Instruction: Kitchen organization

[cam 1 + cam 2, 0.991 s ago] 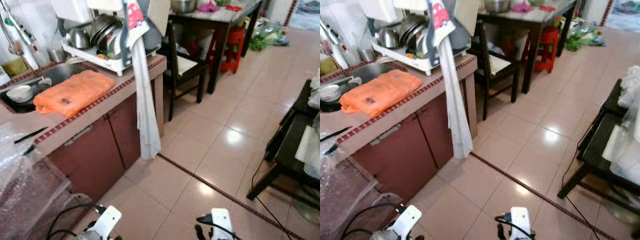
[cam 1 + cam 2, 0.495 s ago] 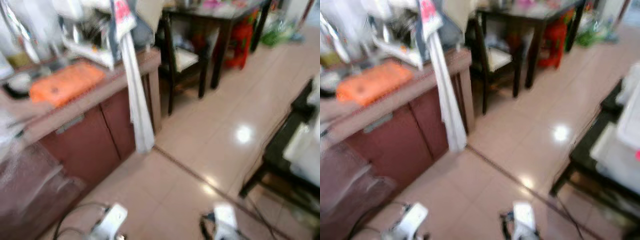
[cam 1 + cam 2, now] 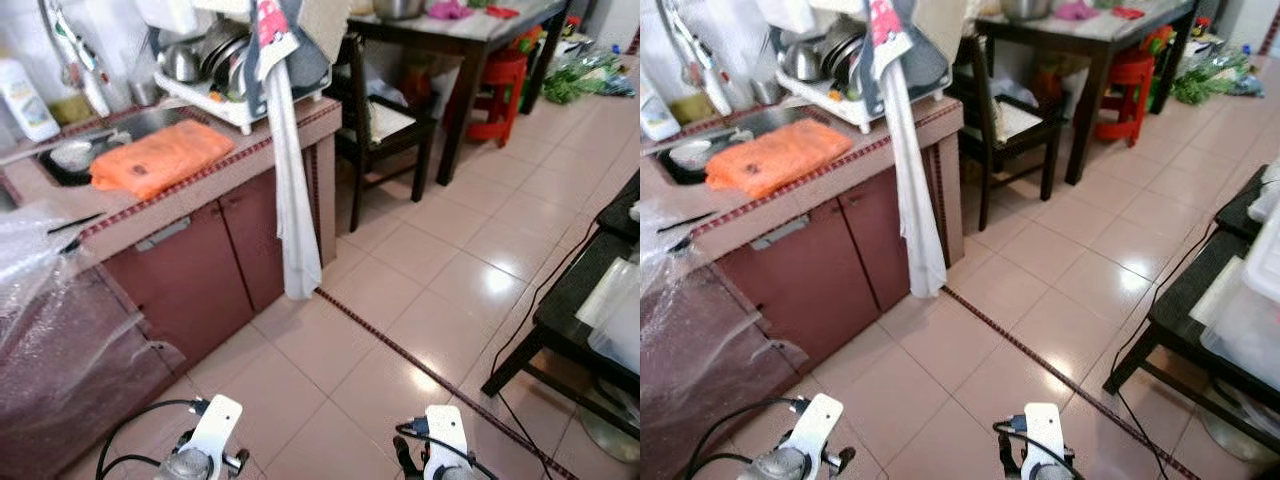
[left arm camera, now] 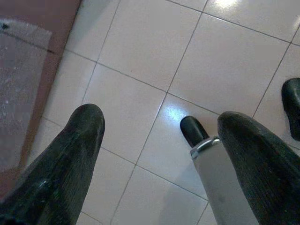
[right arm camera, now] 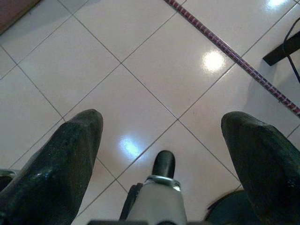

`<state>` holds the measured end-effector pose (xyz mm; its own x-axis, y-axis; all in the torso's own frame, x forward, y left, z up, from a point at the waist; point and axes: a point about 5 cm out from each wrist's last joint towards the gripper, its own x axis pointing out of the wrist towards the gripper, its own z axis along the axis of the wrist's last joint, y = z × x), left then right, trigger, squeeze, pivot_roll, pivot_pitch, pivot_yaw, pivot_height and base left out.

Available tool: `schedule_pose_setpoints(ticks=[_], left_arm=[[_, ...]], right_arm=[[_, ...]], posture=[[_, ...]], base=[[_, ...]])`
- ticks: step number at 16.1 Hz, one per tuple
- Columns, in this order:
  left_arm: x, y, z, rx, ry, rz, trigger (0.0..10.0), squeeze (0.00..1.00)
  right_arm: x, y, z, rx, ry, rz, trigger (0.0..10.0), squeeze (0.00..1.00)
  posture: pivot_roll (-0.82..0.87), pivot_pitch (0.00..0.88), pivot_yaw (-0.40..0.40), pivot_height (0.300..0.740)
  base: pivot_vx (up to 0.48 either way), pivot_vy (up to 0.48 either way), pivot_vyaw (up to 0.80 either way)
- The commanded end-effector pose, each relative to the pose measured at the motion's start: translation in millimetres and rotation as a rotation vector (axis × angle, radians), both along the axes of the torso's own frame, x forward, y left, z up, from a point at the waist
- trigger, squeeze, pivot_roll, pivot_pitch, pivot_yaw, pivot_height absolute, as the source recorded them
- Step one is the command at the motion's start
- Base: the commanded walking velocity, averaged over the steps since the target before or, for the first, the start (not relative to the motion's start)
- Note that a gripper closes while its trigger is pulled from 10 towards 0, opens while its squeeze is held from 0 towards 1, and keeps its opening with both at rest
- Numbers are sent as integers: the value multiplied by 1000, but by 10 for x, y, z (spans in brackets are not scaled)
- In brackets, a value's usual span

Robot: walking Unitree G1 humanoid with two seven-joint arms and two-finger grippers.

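Floor (image 3: pixel 400 300): bare pink tile, giving the robot room to walk toward the work area.
Desk (image 3: pixel 130 215): kitchen counter on the robot's left, carrying the things likely to be organized.
Towel (image 3: pixel 290 200): hangs off the desk corner, probably to dry.
Dish rack (image 3: pixel 225 75): beside the sink so dishes drain.
Orange cloth (image 3: pixel 160 160): lies flat at the sink's edge.
Left gripper (image 4: pixel 159 154): low over the tiles, jaws wide apart, holding nothing.
Right gripper (image 5: pixel 161 154): likewise idle, jaws wide, empty.
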<state>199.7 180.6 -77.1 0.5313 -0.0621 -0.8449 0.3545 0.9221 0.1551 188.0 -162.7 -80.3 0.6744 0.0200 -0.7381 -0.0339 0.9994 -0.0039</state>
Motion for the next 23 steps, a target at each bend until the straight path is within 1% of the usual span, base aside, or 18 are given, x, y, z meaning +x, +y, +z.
schedule_pose_setpoints(ticks=[1,6,11,16,20,21,23], left_arm=[[12,44,10,10,0,13,10000,0],[3,49,5,3,6,21,10000,0],[-65,72,-27,12,24,15,10000,0],[-98,74,-44,22,34,12,10000,0],[-157,18,-81,18,47,22,10000,0],[-165,17,-85,17,49,30,10000,0],[-216,20,-110,3,61,85,10000,0]], right_arm=[[-4,32,-2,-3,-2,17,10000,0],[42,33,20,-6,-12,25,10000,0],[-4,2,-1,-15,0,34,10000,0],[-7,-1,-4,-21,5,45,10000,0],[3,-25,2,-32,5,60,10000,0],[1,-29,0,-43,11,76,10000,0],[36,-49,18,-46,6,90,10000,0]], posture=[[-63,32,65,740],[-58,30,61,740],[-55,32,58,740],[-50,29,50,740],[-32,28,33,740],[-28,29,29,740],[8,35,1,740]], base=[[266,0,0],[316,0,0],[370,0,0],[357,0,435],[320,0,436],[281,0,431],[127,0,219]])
